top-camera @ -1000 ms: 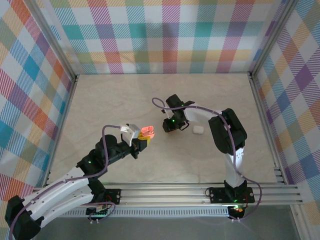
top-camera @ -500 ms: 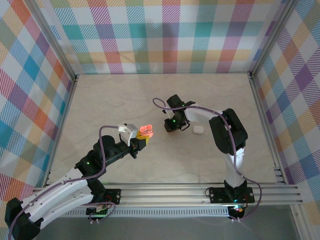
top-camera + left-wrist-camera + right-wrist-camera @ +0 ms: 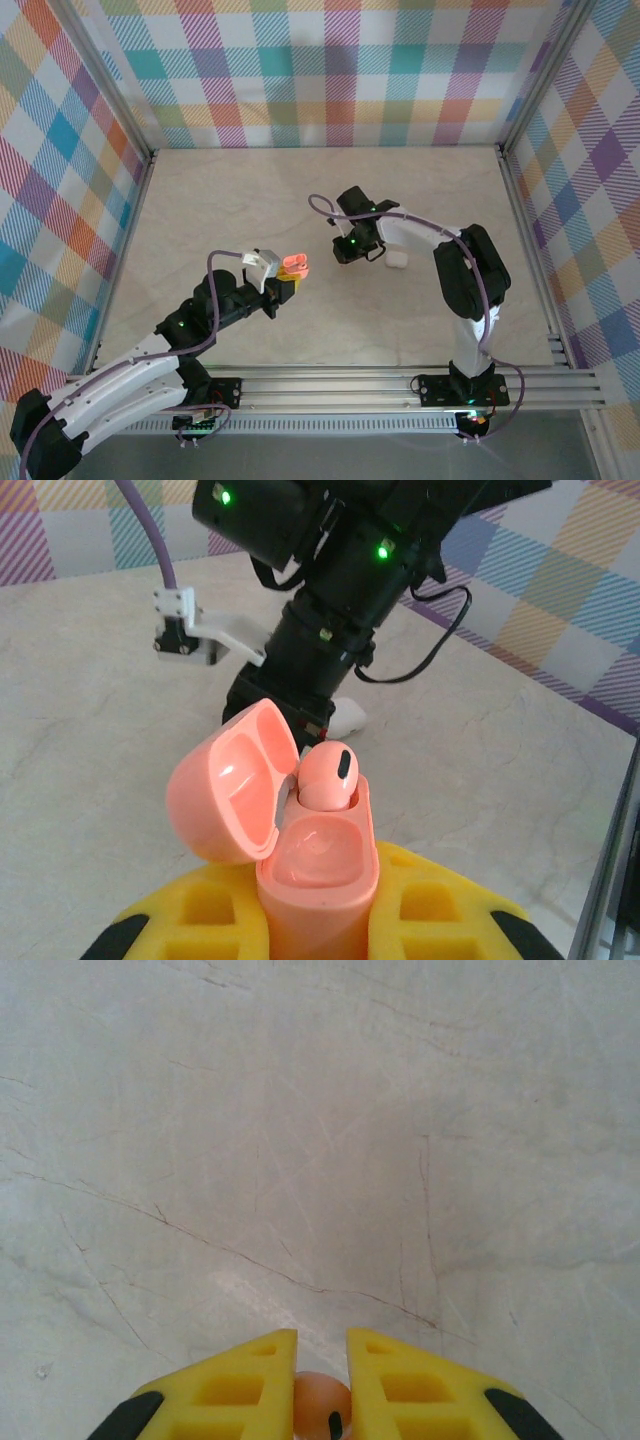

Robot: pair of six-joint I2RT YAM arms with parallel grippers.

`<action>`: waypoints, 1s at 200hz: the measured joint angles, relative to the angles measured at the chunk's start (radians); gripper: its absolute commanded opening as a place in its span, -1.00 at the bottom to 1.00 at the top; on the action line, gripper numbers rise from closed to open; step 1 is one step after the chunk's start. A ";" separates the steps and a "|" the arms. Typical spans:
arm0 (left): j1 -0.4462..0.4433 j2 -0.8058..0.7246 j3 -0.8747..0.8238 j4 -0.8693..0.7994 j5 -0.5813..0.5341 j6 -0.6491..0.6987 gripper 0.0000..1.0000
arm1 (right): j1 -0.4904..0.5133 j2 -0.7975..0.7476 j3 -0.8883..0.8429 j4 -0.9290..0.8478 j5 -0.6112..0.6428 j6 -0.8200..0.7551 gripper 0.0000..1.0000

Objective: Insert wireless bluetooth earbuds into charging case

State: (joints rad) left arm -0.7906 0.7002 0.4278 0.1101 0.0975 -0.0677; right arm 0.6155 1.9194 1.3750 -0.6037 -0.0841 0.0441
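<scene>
While my left pincer [image 3: 286, 284] clamps the glossy salmon-pink case [image 3: 315, 875] between pocketed yellow fingers, the case stands upright, its long axis running along the fingers. Its rounded lid [image 3: 235, 785] is hinged open to the left in the wrist view. One smooth pink earbud [image 3: 325, 775] sits in the far socket, its dark slit facing up; the near socket is a shallow, shiny hollow. My right pincer [image 3: 321, 1360] is closed on a second pink bud [image 3: 320, 1405] over the veined, marble-look table [image 3: 300, 1110]; I cannot tell which way that bud's long axis runs. Two pink buds, two cases: a white pebble-shaped case [image 3: 397, 259] lies beside the right pincer.
</scene>
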 measured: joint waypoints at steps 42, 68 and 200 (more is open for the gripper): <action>0.000 0.026 -0.008 0.022 0.027 -0.012 -1.00 | 0.000 -0.035 0.010 -0.054 0.045 -0.051 -0.65; 0.000 0.080 -0.018 0.064 0.061 -0.021 -1.00 | 0.000 -0.121 0.011 -0.072 0.062 -0.081 -0.67; 0.000 0.397 0.052 0.406 0.252 -0.086 -1.00 | 0.101 -0.565 -0.080 0.093 0.103 -0.203 -0.67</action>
State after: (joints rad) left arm -0.7906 1.0977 0.4801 0.5159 0.3496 -0.1539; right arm 0.7170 1.3544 1.2945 -0.5110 0.0193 -0.1593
